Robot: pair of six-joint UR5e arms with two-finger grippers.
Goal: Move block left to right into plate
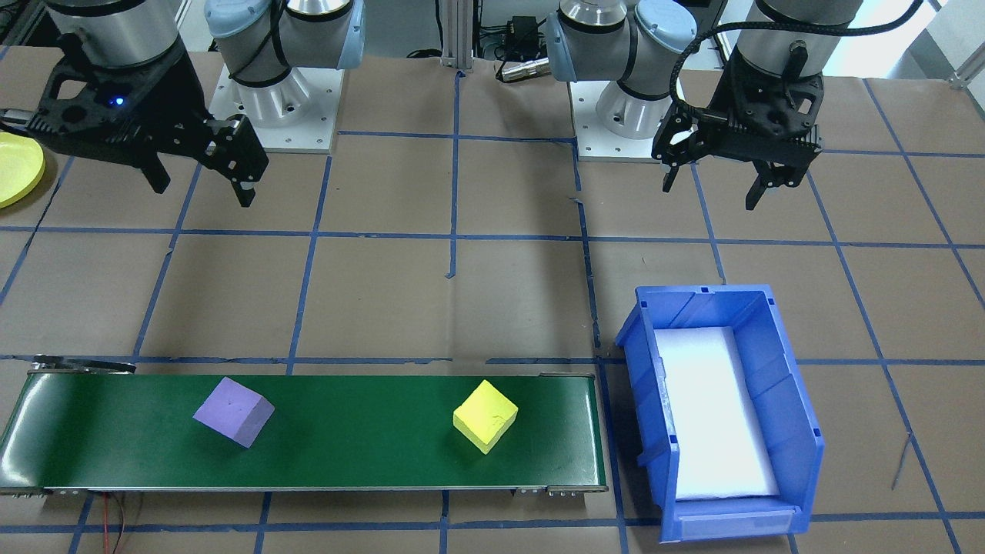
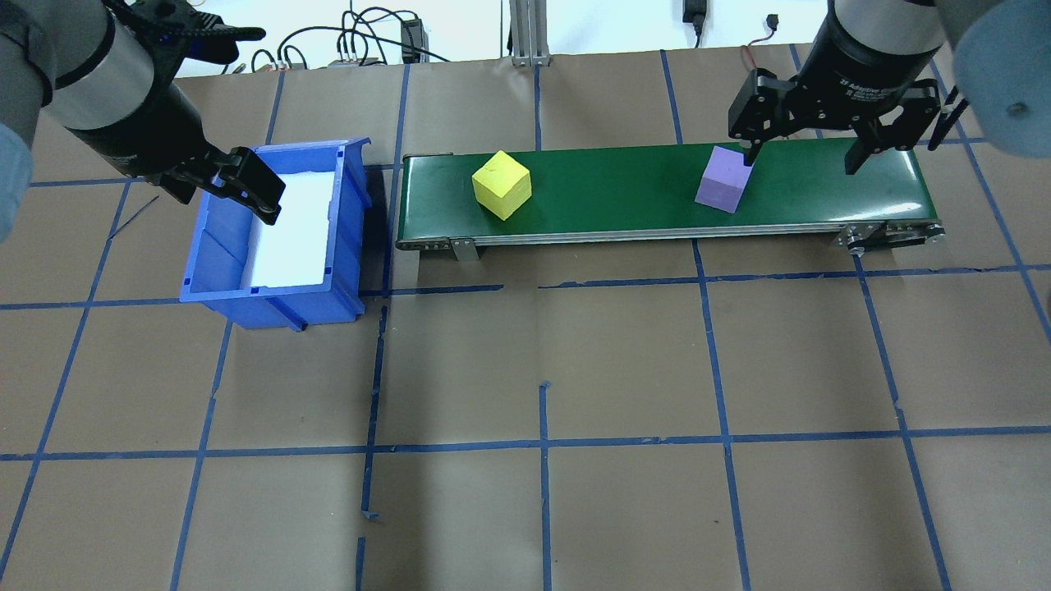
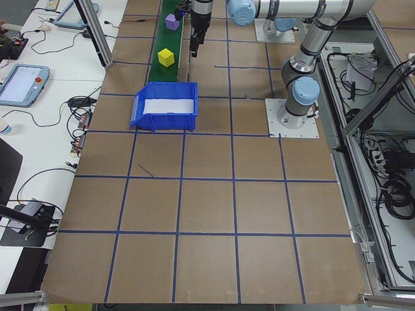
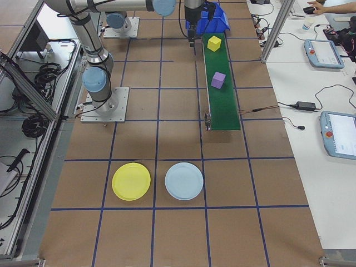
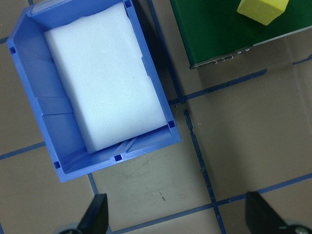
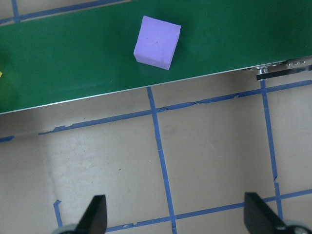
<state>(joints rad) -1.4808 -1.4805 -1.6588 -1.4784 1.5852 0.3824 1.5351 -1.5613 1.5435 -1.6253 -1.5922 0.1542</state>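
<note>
Two foam cubes sit on the long green conveyor belt [image 2: 665, 193], both turned slightly askew to its edges: a matte lilac-purple foam cube [image 2: 722, 190] toward the robot's right end and a bright yellow foam cube [image 2: 502, 184] with a faintly pitted top nearer the left end, the two well apart. The small round bright yellow plastic plate [image 4: 131, 181] with its shallow raised rim lies flat on the brown paper-covered table [image 2: 542, 369], beyond the belt's right end and well apart from both cubes, just beside a pale blue round plate [image 4: 184, 181] of like size. Off the belt's left end stands a blue rectangular plastic bin [image 2: 275, 294] lined with a white foam pad. The only writing is white lettering on the right gripper's body in the overhead view, too small to read in full. The right gripper [image 2: 800, 156] hangs above the table on the robot's side of the belt near the purple cube, its two black fingers spread wide, holding and touching nothing. The left gripper [image 1: 712, 188] hangs above the table on the robot's side of the blue bin, fingers likewise parted wide and empty.
</note>
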